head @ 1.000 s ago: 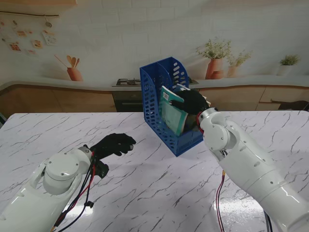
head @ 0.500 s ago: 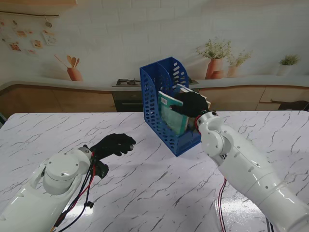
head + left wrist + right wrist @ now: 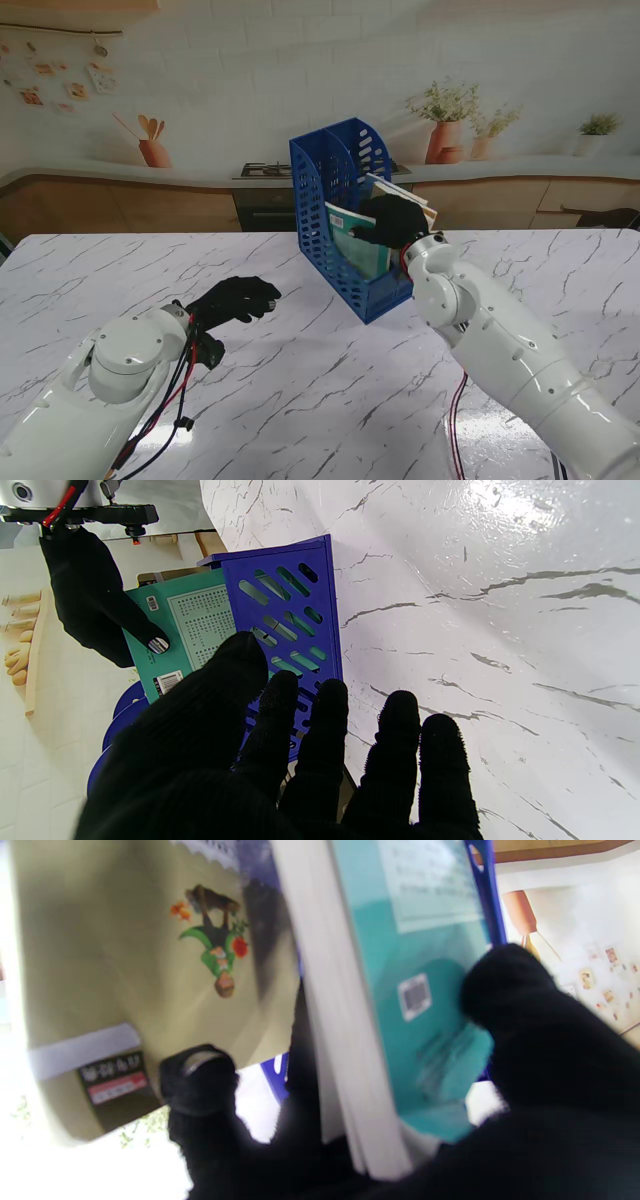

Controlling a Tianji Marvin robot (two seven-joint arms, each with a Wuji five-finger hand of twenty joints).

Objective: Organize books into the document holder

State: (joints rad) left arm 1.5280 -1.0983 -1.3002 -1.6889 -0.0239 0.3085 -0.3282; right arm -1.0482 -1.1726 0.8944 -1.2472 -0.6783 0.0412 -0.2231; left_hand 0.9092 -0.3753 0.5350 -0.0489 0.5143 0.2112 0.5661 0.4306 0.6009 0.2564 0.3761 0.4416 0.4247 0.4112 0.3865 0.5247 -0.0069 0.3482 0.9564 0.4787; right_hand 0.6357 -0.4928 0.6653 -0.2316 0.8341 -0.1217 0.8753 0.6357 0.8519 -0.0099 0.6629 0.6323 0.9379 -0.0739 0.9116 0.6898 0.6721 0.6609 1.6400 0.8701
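Right hand (image 3: 396,222), opening around thin teal softcover book (image 3: 352,240), has lowered it deeper into blue slotted plastic document holder (image 3: 335,200). Insertion nearly complete. Left hand (image 3: 236,298): empty, fingers loosely spread, over table (image 3: 300,380).

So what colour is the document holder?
Blue, with slotted walls; the document holder shows best in the left wrist view.

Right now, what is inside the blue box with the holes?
A teal book, being let go by the right hand, stands in the blue holder. A yellowish book sits beside it. The holder's bottom is hidden.
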